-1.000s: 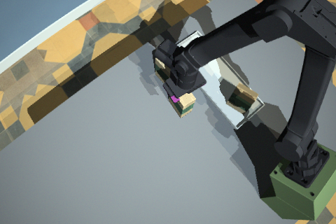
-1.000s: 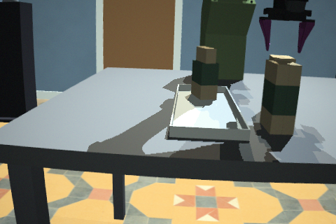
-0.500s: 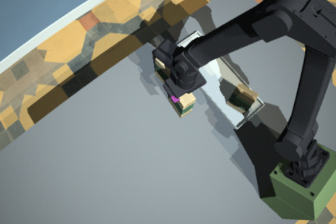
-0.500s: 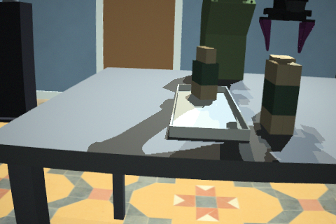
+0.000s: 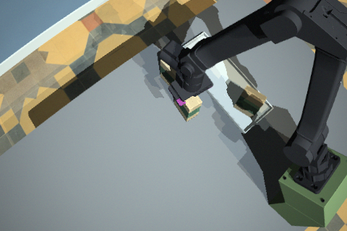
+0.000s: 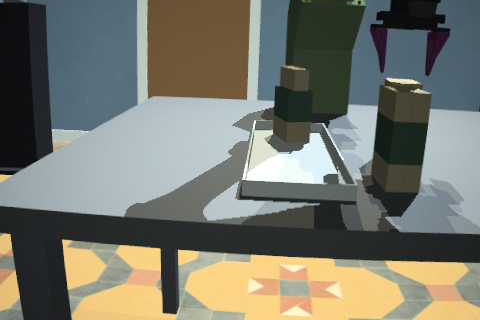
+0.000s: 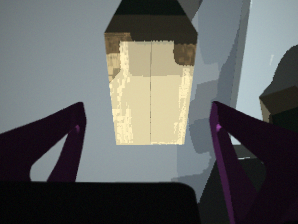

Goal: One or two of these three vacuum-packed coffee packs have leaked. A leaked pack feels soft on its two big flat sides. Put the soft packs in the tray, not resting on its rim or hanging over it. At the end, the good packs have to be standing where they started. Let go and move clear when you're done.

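My gripper (image 6: pixel 406 62) is open and empty. It hangs straight above a standing tan coffee pack with a dark green band (image 6: pixel 401 140), its purple fingers a little above the pack's top. In the wrist view the fingers stand on either side of that pack's pale top (image 7: pixel 150 95), not touching it. From above, the pack (image 5: pixel 189 109) shows just under the gripper (image 5: pixel 181 102). A second pack (image 5: pixel 166 70) stands behind the wrist, mostly hidden. A third pack (image 6: pixel 292 106) stands upright inside the white tray (image 6: pixel 297 165), at its end near the robot base; it also shows from above (image 5: pixel 249 104).
The tray (image 5: pixel 231 79) lies right beside the two standing packs. The green robot base (image 5: pixel 311 195) stands at the table's edge past the tray. Another pack shows at the right edge of the wrist view (image 7: pixel 280 107). A black cabinet (image 6: pixel 22 85) stands off the table.
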Action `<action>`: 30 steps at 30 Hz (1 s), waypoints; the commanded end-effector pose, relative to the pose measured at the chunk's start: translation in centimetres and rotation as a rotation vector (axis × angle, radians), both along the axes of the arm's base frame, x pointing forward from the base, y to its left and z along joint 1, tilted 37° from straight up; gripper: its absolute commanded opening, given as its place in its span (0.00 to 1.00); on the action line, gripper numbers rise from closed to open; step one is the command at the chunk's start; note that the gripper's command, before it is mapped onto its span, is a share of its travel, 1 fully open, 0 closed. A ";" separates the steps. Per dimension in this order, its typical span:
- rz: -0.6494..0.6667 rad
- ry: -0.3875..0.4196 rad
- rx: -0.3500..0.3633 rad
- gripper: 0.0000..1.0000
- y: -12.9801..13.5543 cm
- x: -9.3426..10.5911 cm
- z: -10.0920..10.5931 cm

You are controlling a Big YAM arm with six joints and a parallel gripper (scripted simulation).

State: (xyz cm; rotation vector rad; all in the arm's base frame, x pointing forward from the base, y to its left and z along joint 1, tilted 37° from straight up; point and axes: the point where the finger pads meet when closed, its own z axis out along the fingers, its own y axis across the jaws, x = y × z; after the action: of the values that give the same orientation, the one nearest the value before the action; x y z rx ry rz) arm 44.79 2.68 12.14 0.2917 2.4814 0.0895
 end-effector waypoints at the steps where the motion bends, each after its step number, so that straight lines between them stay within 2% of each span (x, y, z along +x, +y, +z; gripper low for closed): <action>1: -0.012 -0.027 0.003 0.78 -0.6 0.8 1.2; 18: -0.006 -0.030 -0.002 0.78 -0.8 1.2 1.5; 30: -0.005 -0.028 -0.002 0.78 -0.8 2.2 0.0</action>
State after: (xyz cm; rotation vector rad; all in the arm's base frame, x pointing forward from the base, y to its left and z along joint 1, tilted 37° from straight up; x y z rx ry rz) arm 45.36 2.53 11.50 0.2925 2.4798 0.0912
